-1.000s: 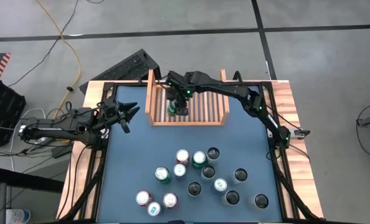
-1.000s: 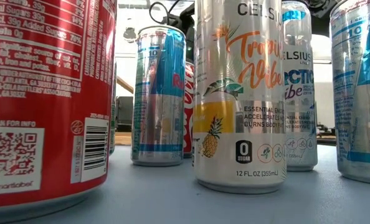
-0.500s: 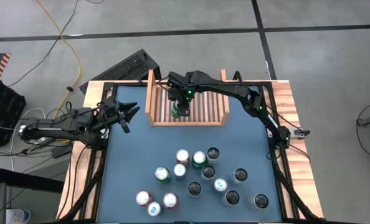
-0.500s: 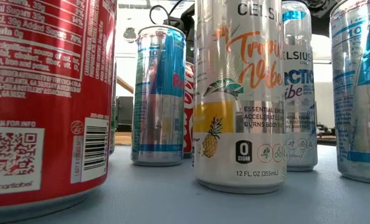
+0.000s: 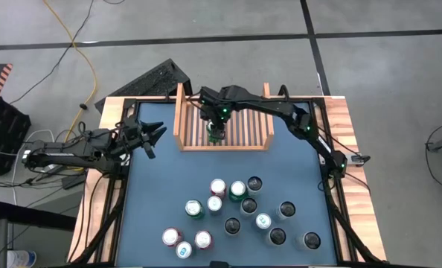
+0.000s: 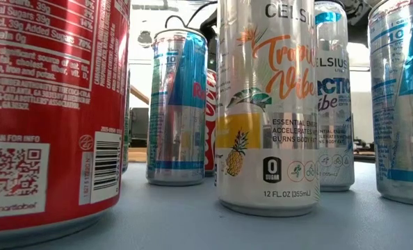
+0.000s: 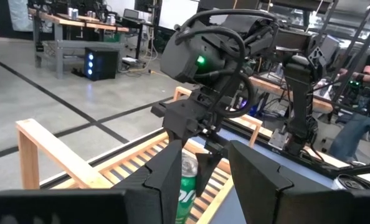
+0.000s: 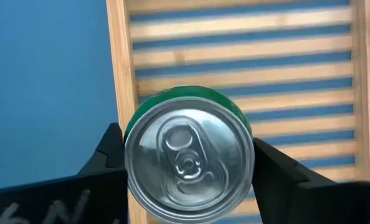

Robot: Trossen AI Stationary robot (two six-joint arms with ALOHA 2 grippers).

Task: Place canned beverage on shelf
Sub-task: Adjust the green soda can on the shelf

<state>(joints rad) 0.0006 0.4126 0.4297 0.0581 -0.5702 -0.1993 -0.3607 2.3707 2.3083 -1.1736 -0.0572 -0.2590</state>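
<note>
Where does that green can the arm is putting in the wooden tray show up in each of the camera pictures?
High view: green can in the shelf, under the right gripper.
Low view: not in it; other cans fill the picture.
Left wrist view: green can low at centre, below the right gripper.
Right wrist view: green can seen top-on, centre.
Shared landmark: the shelf's wooden slats.

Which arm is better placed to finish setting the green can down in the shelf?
Right. The right gripper sits over the shelf, fingers either side of the green can. The left gripper waits beside the shelf, holding nothing.
</note>
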